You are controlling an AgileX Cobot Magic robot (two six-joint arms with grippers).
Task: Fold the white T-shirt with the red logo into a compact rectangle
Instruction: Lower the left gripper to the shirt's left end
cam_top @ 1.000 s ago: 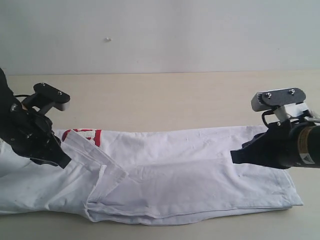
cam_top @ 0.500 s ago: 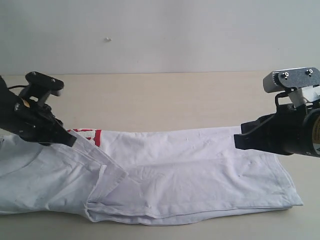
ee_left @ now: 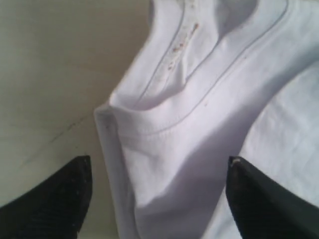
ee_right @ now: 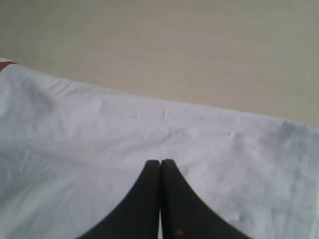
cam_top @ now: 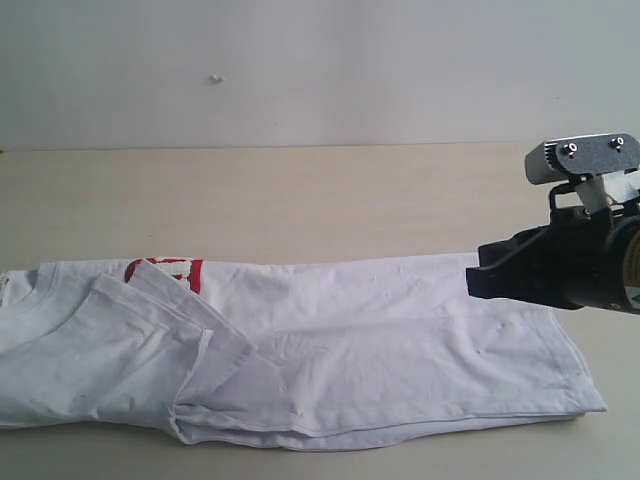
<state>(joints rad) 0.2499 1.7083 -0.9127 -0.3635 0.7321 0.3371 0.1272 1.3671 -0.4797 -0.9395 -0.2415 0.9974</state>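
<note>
White T-shirt [cam_top: 400, 340] folded lengthwise on surface [cam_top: 300, 190].
Red logo [cam_top: 192, 274] peeks out at 10 o'clock; L jaws apart over collar [ee_left: 164, 117], R jaws together over shirt's 3 o'clock end.

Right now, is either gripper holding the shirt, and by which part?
Nothing is held. The left gripper is open above the collar of the white T-shirt; the right gripper is shut, empty.

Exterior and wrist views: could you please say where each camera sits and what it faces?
Exterior: off the arms, facing across the table to the T-shirt; shows the right end effector.
Left wrist: on the left arm, facing the collar; open left end effector shows.
Right wrist: on the right arm, facing T-shirt and table; shut end effector shows.
Shared: all three see the T-shirt.
</note>
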